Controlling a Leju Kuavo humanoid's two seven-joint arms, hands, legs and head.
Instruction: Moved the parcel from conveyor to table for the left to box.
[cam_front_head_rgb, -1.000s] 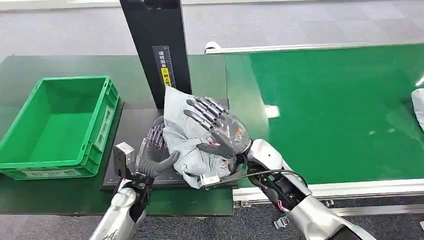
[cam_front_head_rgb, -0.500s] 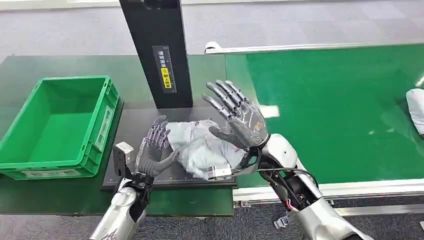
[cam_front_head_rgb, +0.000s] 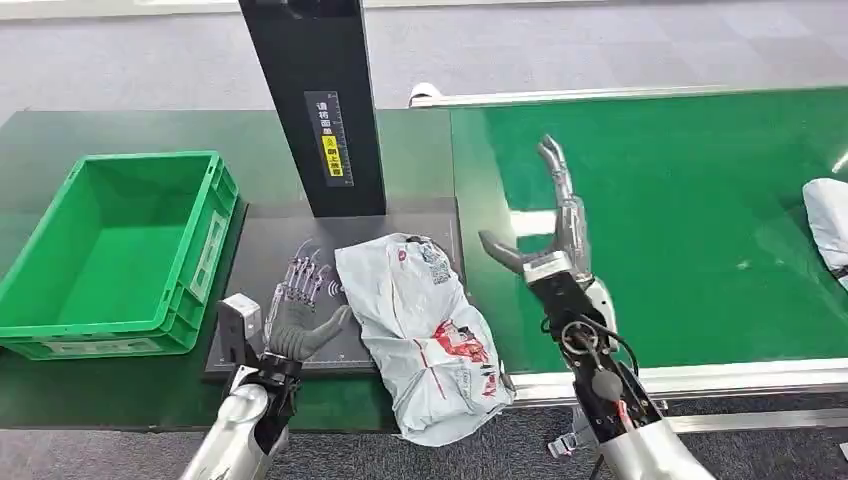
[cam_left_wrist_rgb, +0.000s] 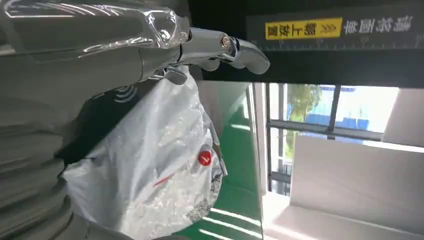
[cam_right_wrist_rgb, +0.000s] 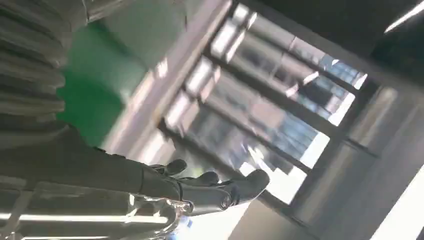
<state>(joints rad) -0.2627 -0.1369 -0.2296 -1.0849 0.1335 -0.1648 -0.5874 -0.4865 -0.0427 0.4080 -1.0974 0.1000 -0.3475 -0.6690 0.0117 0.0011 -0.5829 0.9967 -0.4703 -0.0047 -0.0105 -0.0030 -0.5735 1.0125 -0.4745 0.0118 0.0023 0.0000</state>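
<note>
The left hand (cam_front_head_rgb: 300, 312) is open, with its fingers spread, just beside the left edge of the parcel (cam_front_head_rgb: 425, 330); whether the thumb touches the bag is hard to tell. The right hand (cam_front_head_rgb: 545, 225) is open too, fingers straight, and it is up above the green conveyor (cam_front_head_rgb: 700, 200), well apart from the parcel. The black post (cam_front_head_rgb: 315, 100) behind carries a yellow label with black writing and white signs above it, too small to read. The parcel has a black square code and red marks printed on it; the words cannot be read. A second ago the right hand lay on top of the parcel and the bag stood bunched up; now that hand has let go and swung away, and the parcel lies flat. It is a soft, wrinkly grey bag on the black mat (cam_front_head_rgb: 270, 250), with its near end hanging over the table edge. A green box (cam_front_head_rgb: 205, 250) sits to the left.
</note>
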